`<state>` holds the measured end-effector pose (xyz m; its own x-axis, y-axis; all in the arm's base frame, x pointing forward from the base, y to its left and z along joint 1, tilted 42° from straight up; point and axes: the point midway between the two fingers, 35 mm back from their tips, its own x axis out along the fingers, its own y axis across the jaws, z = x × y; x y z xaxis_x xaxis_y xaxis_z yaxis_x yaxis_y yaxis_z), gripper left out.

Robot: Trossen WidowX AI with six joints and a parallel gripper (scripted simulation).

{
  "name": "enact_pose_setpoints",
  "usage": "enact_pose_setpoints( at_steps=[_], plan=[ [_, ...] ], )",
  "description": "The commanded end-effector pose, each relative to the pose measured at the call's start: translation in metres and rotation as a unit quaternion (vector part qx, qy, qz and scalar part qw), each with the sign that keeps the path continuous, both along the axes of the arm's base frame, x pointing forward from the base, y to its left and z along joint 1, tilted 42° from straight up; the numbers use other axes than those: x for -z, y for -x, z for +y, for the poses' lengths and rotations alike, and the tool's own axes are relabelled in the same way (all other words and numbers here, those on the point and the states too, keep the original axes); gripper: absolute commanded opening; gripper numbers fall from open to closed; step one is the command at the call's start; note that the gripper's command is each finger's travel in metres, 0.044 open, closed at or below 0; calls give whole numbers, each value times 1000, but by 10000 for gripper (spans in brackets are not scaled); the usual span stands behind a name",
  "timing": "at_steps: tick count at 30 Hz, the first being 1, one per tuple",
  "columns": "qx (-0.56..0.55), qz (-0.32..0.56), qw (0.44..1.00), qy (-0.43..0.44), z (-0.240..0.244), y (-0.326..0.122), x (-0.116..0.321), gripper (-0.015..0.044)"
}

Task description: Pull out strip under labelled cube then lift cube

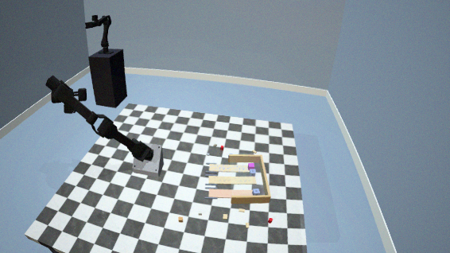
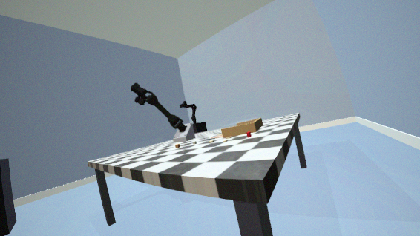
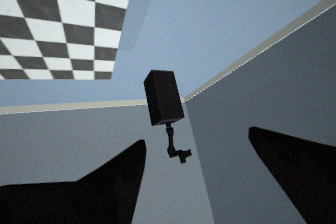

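My gripper (image 3: 196, 138) is open and empty, raised high behind the arm's base, far from the strips. In the top view, two pale wooden strips (image 1: 223, 168) (image 1: 232, 180) and a pinkish strip (image 1: 230, 193) lie side by side, their left ends sticking out of a wooden frame (image 1: 250, 200) (image 2: 241, 129). A magenta cube (image 1: 251, 165) is at the right end of the far strip. A blue cube (image 1: 253, 171) is close beside it, and another blue cube (image 1: 256, 191) is at the pinkish strip's right end. Both blue cubes show dark marks; I cannot tell which cube is labelled.
Thin grey rails (image 1: 211, 173) flank the strips. A red block (image 1: 222, 147) lies behind the frame and another red block (image 1: 270, 220) (image 2: 248, 134) in front. Several small tan pieces (image 1: 180, 219) (image 1: 225, 216) lie around. A second arm (image 1: 105, 31) stands on a dark pedestal (image 1: 107, 79) (image 3: 164, 97).
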<state>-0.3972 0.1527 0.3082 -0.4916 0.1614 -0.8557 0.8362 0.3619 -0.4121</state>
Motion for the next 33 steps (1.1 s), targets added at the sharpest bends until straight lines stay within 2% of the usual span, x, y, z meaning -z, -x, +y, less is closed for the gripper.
enact_pose_setpoints(
  at_steps=[1,8,16,25,33],
  plan=[
    [6,0,1000,0,3,-1,1,400],
    [246,23,969,6,107,-48,24,400],
    [511,78,856,15,198,-135,52,400],
    [756,149,638,-15,265,-282,86,400],
    [893,217,389,-66,265,-426,115,400]
  ],
)
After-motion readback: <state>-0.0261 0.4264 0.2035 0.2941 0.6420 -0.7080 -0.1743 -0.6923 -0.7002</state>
